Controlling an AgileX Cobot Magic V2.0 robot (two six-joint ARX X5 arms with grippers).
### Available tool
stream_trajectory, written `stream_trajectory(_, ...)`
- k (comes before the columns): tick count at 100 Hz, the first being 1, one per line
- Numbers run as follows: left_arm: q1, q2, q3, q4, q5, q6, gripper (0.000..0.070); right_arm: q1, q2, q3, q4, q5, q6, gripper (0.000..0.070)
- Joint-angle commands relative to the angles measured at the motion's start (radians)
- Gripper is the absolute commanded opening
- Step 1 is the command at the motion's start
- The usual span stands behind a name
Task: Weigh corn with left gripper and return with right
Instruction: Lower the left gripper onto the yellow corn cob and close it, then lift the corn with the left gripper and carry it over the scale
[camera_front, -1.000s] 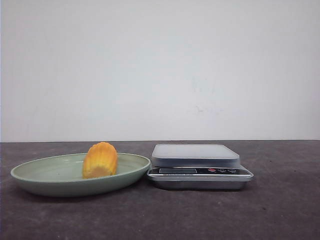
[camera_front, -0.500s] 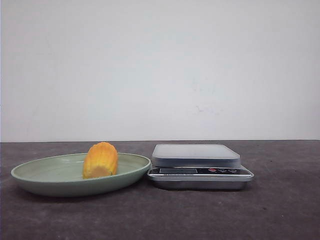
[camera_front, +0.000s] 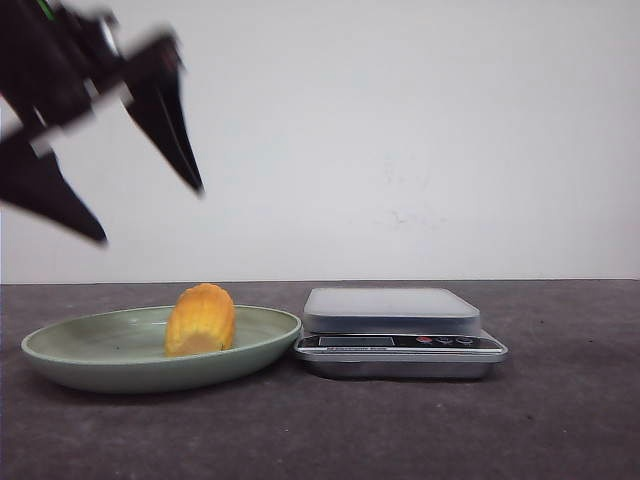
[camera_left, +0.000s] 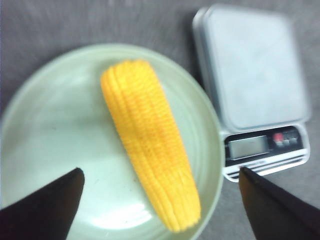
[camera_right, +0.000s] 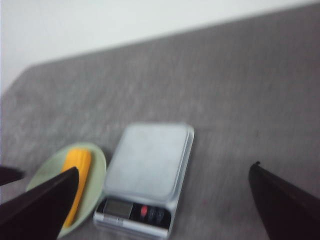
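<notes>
- A dark grey bench (camera_front: 560, 430) in front of a plain white wall carries a pale green plate (camera_front: 70, 352) and, just to its right, a small silver kitchen scale (camera_front: 398, 330) with an empty weighing platform.
- The corn (camera_front: 201, 320), a short yellow-orange cob, lies on the plate, pointing roughly front to back. Nothing touches it.
- The left claw (camera_front: 150, 210) hangs high above the left part of the plate, blurred. Its two black pointed fingers are spread wide and hold nothing.
- In the left wrist view, the corn (camera_left: 150, 165) lies between the two finger tips, with the scale (camera_left: 252, 75) off to one side.
- The right claw (camera_right: 165, 200) does not appear in the front view. Its own wrist view shows its fingers wide apart and empty, well above the bench, looking down on plate and scale.
- Judged progress: the task is barely begun; the corn has not been grasped or weighed.
- Risks: the cob is rounded and ridged, so pointed fingers closing off-centre could roll it or squeeze it out.
- The plate's shallow wall may catch a finger tip on the way down and shove the plate into the scale.
</notes>
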Motion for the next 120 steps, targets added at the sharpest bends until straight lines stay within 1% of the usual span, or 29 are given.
stream_trajectory(1,-0.016,0.061,0.014,0.035,-0.002,-0.043,0.0585,0.014,0.008,0.011,-0.016,-0.002,0.002,0.0700)
stream_trajectory(14,-0.035,0.167,0.015,0.084,-0.008,-0.085,0.0585,0.042,0.006,0.011,-0.063,-0.001,-0.031,0.0700)
stream_trajectory(26,-0.049,0.228,0.015,0.101,-0.008,-0.092,0.0583,0.053,-0.001,0.011,-0.090,-0.001,-0.081,0.0700)
stream_trajectory(29,-0.054,0.240,0.015,0.103,-0.008,-0.092,0.0577,0.053,-0.001,0.011,-0.095,-0.001,-0.089,0.0700)
stream_trajectory(31,-0.056,0.247,0.016,0.104,-0.008,-0.092,0.0558,0.053,-0.001,0.011,-0.098,-0.001,-0.094,0.0700)
stream_trajectory(35,-0.061,0.259,0.016,0.104,-0.008,-0.092,0.0481,0.053,-0.001,0.011,-0.099,-0.001,-0.099,0.0700)
stream_trajectory(37,-0.064,0.263,0.016,0.102,-0.006,-0.092,0.0403,0.053,-0.001,0.011,-0.099,-0.001,-0.099,0.0700)
stream_trajectory(38,-0.064,0.264,0.016,0.101,-0.006,-0.091,0.0382,0.053,-0.001,0.011,-0.099,-0.001,-0.099,0.0700)
stream_trajectory(39,-0.064,0.265,0.016,0.100,-0.006,-0.090,0.0341,0.053,-0.001,0.011,-0.099,-0.001,-0.099,0.0700)
stream_trajectory(41,-0.065,0.267,0.016,0.098,-0.005,-0.084,0.0234,0.053,0.000,0.011,-0.099,-0.001,-0.100,0.0700)
stream_trajectory(44,-0.066,0.268,0.016,0.097,0.006,-0.065,0.0032,0.053,0.000,0.011,-0.099,-0.001,-0.100,0.0700)
stream_trajectory(45,-0.066,0.268,0.016,0.097,0.011,-0.058,0.0000,0.053,0.000,0.011,-0.098,-0.001,-0.100,0.0700)
stream_trajectory(46,-0.067,0.268,0.016,0.097,0.014,-0.052,0.0000,0.053,0.000,0.011,-0.098,-0.001,-0.100,0.0700)
stream_trajectory(48,-0.068,0.268,0.016,0.102,0.025,-0.041,0.0026,0.053,0.000,0.011,-0.098,-0.001,-0.100,0.0700)
stream_trajectory(50,-0.068,0.268,0.017,0.106,0.040,-0.023,0.0000,0.053,0.000,0.011,-0.098,-0.001,-0.101,0.0700)
stream_trajectory(56,-0.068,0.268,0.023,0.106,0.076,0.002,0.0000,0.053,0.000,0.011,-0.099,-0.001,-0.103,0.0700)
stream_trajectory(75,-0.063,0.232,0.087,0.097,0.153,0.003,0.0000,0.068,0.000,0.011,-0.116,-0.001,-0.108,0.0700)
stream_trajectory(89,-0.081,0.167,0.185,0.103,0.159,0.003,0.0000,0.094,0.000,0.011,-0.127,0.000,-0.126,0.0700)
stream_trajectory(112,-0.114,0.137,0.457,0.102,0.164,0.003,0.0000,0.128,0.000,0.011,-0.137,0.004,-0.132,0.0700)
stream_trajectory(120,-0.130,0.138,0.525,0.111,0.149,0.003,0.0000,0.132,0.000,0.011,-0.135,0.009,-0.142,0.0700)
